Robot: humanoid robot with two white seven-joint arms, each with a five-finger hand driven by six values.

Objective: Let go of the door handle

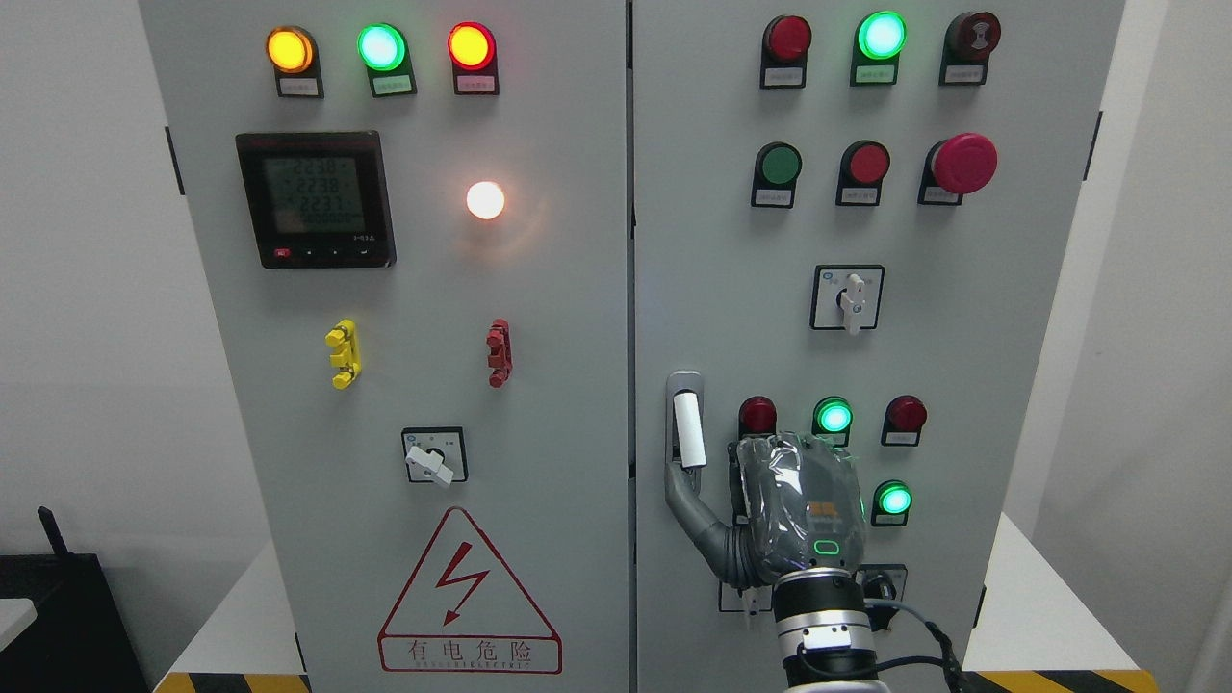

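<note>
Right hand [795, 505] upright beside door handle [687, 430], thumb touching it.

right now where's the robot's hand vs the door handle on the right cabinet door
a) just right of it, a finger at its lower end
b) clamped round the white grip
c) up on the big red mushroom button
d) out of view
a: the right hand sits right of the door handle, one finger reaching its base, white grip uncovered.

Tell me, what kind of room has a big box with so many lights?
Probably an electrical or plant room. The grey control cabinet has glowing lamps, a digital meter and a lightning warning sign. The robot's right hand rests by the door handle.
</note>
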